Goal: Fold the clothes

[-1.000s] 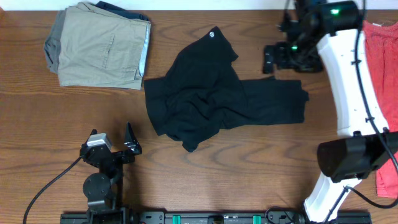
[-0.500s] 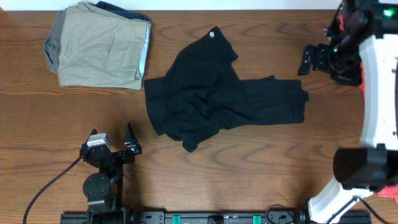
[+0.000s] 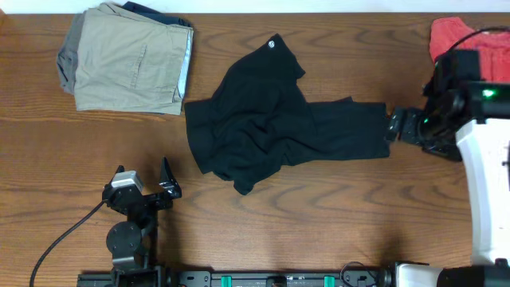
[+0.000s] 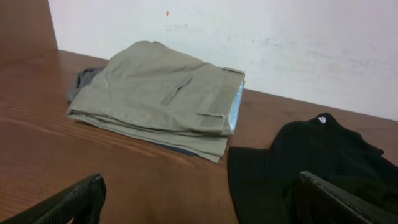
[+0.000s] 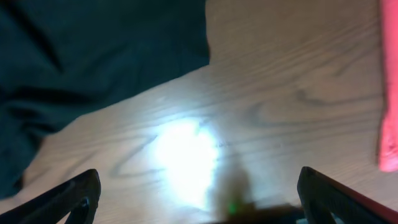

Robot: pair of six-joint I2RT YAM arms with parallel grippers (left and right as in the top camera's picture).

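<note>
at the far left of the wooden tabletop (image 3: pixel 319 223) lay a folded khaki garment (image 3: pixel 127 57), pocket side up, with a darker layer showing under its far and left edges. near of it, at the tabletop's near left, sat the left end effector (image 3: pixel 144 178), its two fingers spread wide apart and gripping nothing. in the left wrist view bare wood and part of the black cloth showed between the dark fingertips (image 4: pixel 84 194), and the khaki pile was well beyond them, against the pale wall.

the clothes (image 3: pixel 271 119), a black soft garment, lay crumpled around the middle of the tabletop, well apart from the left end effector and just right of the khaki pile without clearly touching it. one part ran toward the far side and ended at a small white round logo (image 3: pixel 273 43); a bunched mass sat at the near left; a long leg stretched flat to the right.

just beside the right end of that leg was the right end effector (image 3: pixel 394 126). the right wrist view showed its fingers set wide apart with nothing between them, over bare, brightly lit wood, the black cloth's edge in the upper left of that view. whether it touched the fabric could not be told.

at the far right corner lay a coral-red top (image 3: pixel 453 36), partly hidden by the right arm (image 3: pixel 486 159).
</note>
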